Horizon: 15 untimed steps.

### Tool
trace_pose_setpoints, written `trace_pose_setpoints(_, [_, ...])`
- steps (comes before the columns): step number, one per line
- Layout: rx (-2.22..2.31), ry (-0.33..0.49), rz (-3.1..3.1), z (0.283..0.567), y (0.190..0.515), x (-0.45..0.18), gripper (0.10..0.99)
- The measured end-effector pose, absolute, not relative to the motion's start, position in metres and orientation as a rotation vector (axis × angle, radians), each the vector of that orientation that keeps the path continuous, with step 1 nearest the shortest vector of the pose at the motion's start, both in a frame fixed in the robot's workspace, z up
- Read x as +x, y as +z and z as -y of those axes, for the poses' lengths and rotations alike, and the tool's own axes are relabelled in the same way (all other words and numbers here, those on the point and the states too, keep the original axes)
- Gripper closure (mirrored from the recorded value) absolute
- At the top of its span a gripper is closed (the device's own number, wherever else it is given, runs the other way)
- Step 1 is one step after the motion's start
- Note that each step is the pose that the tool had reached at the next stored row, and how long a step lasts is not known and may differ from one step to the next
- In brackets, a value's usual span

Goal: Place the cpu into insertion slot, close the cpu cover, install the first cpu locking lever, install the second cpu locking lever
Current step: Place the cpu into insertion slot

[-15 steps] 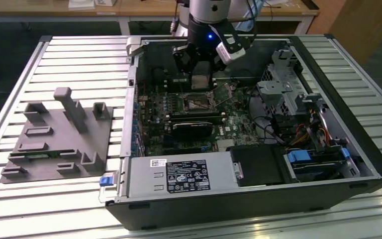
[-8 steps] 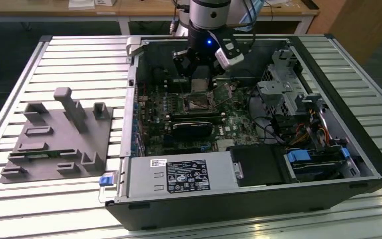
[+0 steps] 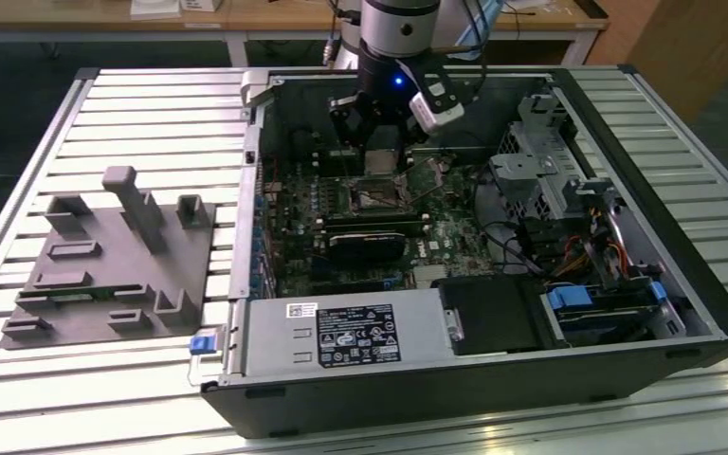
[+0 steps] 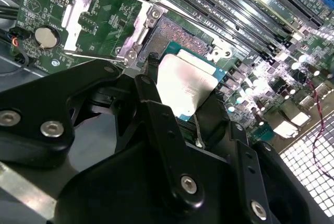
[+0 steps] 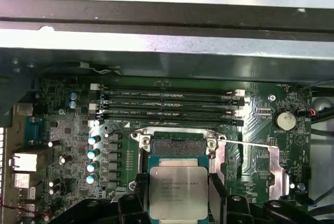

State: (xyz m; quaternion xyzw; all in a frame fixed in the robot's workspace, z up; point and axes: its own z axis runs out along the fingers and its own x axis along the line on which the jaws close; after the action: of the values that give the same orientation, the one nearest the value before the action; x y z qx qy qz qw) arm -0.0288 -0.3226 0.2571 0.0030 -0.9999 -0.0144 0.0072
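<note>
Exterior view: you see the tool (image 3: 383,156) reaching down into the open computer case (image 3: 693,275), which lies on the slatted table (image 3: 149,95). The tool hangs at about 12 o'clock of the insertion slot (image 3: 374,194), just beside it.
Tool state: its black fingers (image 5: 216,195) are closed onto two opposite edges of the cpu (image 5: 178,192), so you have the chip firmly in hand.
Cpu position: in both wrist views it hangs partly over the slot, top side up and roughly square to the slot. How high above the slot it is, you cannot tell.
Cpu look: a flat square chip with a dull silver-grey metal lid carrying faint print, and a thin green board edge (image 4: 201,57) around it. It looks rigid and clean.
Slot: the dark pin field (image 5: 177,143) is exposed inside its silvery rim, next to the long black memory slots (image 5: 167,104).
Cpu cover: the silvery frame plate (image 5: 278,169) lies swung open beside the slot, with green board showing through its window.
Levers: a thin wire lever (image 5: 245,142) runs across from the slot corner to the cover; it looks released.
Done: you have the chip gripped and brought to the socket.
Left: by these pictures the chip is not yet seated, the cover is not closed, and neither lever is installed.
Nearby: a grey fixture block (image 3: 111,256) sits at 9 o'clock of the case, on the exterior view's left.
</note>
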Motion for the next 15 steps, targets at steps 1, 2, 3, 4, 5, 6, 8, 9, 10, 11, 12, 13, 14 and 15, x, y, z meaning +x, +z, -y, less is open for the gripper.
trace_pose_setpoints(1, [-0.011,-0.045,3.127,0.3226,0.2570,-0.0288,0.545])
trace_pose_setpoints(2, [-0.034,-0.046,3.127,0.3226,0.2569,-0.0288,0.545])
trace_pose_setpoints(3, [-0.059,-0.046,3.127,0.3226,0.2568,-0.0288,0.545])
trace_pose_setpoints(4, [-0.083,-0.046,3.127,0.3226,0.2567,-0.0288,0.545])
trace_pose_setpoints(5, [-0.108,-0.046,3.126,0.3226,0.2566,-0.0288,0.545])
trace_pose_setpoints(6, [-0.135,-0.046,3.125,0.3226,0.2565,-0.0288,0.545])
trace_pose_setpoints(8, [-0.186,-0.047,3.123,0.3226,0.2562,-0.0288,0.545])
trace_pose_setpoints(9, [-0.211,-0.047,3.122,0.3226,0.2561,-0.0288,0.545])
trace_pose_setpoints(10, [-0.234,-0.047,3.120,0.3226,0.2560,-0.0288,0.545])
trace_pose_setpoints(11, [-0.258,-0.047,3.119,0.3226,0.2559,-0.0288,0.545])
trace_pose_setpoints(12, [-0.281,-0.047,3.117,0.3226,0.2558,-0.0288,0.545])
trace_pose_setpoints(13, [-0.305,-0.047,3.115,0.3226,0.2557,-0.0288,0.545])
trace_pose_setpoints(14, [-0.328,-0.047,3.113,0.3226,0.2556,-0.0288,0.545])
trace_pose_setpoints(15, [-0.354,-0.048,3.110,0.3226,0.2556,-0.0288,0.545])
